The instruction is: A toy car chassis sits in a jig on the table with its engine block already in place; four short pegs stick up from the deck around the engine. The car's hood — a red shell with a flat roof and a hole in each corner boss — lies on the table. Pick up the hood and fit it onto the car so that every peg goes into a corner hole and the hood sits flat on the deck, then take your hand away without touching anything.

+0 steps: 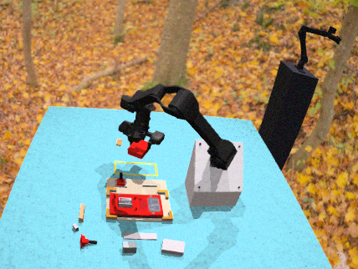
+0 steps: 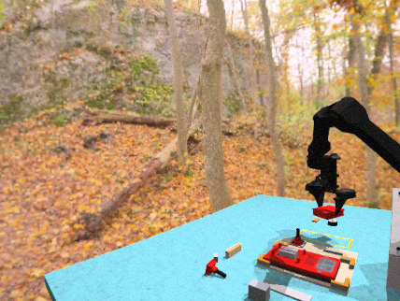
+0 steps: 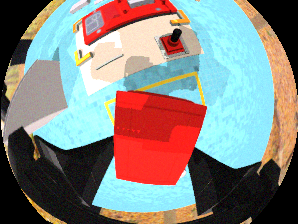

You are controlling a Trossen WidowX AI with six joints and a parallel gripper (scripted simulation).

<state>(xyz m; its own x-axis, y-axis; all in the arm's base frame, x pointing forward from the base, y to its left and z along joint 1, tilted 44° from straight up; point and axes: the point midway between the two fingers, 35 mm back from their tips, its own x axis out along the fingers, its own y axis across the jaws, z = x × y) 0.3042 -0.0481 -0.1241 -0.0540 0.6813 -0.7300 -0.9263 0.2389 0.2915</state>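
The red hood (image 1: 137,149) (image 2: 327,212) (image 3: 155,150) is held off the table, beyond the jig. My gripper (image 1: 143,144) (image 2: 329,209) (image 3: 153,144) is shut on it, one finger at each side. The hood's underside and corner holes are hidden. The red chassis (image 1: 142,205) (image 2: 306,264) (image 3: 117,16) lies in the beige jig (image 1: 140,184) (image 3: 142,39). The grey engine block (image 1: 125,202) (image 2: 289,252) sits on its deck. Small pegs show around the engine, too small to make out singly.
A red-based black post (image 1: 120,180) (image 2: 297,239) (image 3: 173,44) stands at the jig's far corner. A yellow outline (image 1: 135,162) lies beyond the jig. A red part with a black shaft (image 1: 84,241) (image 2: 212,268), a wooden block (image 1: 81,212) (image 2: 233,250) and a grey block (image 1: 130,246) lie around it.
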